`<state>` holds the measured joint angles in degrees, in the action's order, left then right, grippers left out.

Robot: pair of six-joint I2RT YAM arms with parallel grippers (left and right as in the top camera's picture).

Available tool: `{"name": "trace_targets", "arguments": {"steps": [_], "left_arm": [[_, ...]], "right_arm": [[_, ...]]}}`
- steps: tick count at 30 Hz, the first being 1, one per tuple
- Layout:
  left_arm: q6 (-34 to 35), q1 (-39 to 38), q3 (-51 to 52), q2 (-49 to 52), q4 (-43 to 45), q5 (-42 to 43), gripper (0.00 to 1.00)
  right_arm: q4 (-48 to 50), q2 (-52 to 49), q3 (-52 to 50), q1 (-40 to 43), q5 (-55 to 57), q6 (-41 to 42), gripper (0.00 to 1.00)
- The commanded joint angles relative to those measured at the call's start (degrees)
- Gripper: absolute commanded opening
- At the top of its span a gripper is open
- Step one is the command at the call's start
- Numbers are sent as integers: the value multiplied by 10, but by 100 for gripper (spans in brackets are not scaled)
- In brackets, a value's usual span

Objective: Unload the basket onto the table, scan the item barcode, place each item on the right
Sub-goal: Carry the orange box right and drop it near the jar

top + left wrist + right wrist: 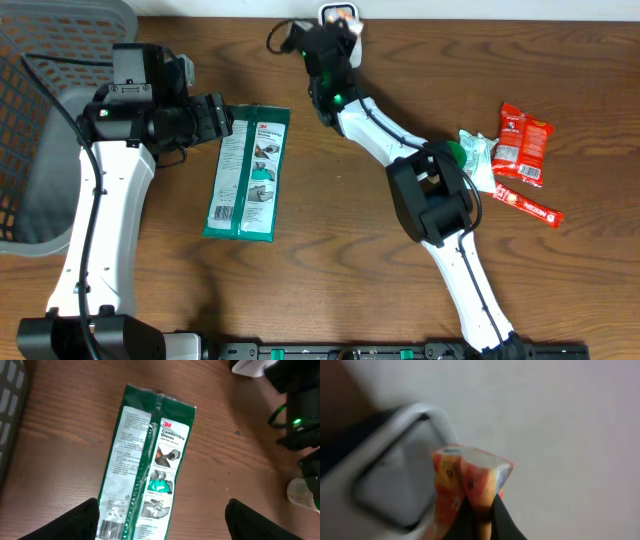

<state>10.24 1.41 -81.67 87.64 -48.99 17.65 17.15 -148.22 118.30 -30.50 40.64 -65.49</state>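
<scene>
On the wooden table (330, 270), 1 packet meets the scanner.
Near side, left gripper (161, 522) gapes wide, empty, above a green glove pack (145, 460); at the far edge, right gripper (481, 515) is clamped on the orange packet (470, 477), its long axis running out from the fingertips, creased and glossy, before the grey scanner (390, 480).

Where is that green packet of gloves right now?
In the overhead view the green packet lies flat on the wooden table, left of centre, right beside the left hand, far from the red snack packets.
</scene>
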Motion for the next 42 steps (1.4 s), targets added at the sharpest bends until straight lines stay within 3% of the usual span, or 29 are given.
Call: {"name": "trace_targets", "arguments": {"steps": [1,2,5,11,18,23,31,37,42], "left_arm": [[-6,2,-10,-2,0,-4,81],[-6,2,-10,-2,0,-4,80],[-6,2,-10,-2,0,-4,80],[-6,2,-10,-2,0,-4,81],[-6,2,-10,-2,0,-4,81],[-6,2,-10,-2,0,-4,81],[-6,2,-10,-2,0,-4,81],[-6,2,-10,-2,0,-4,81],[-6,2,-10,-2,0,-4,81]], "right_arm": [[64,5,7,9,2,-167,1],[66,5,7,9,-9,-241,1],[45,5,7,15,-29,-243,1],[12,6,8,24,-26,-42,1],[-14,82,8,23,-37,61,1],[-211,211,8,25,-75,239,1],[-722,427,8,91,-227,622,1],[-939,435,-3,223,-268,707,1],[-914,432,-127,361,-332,708,1]]}}
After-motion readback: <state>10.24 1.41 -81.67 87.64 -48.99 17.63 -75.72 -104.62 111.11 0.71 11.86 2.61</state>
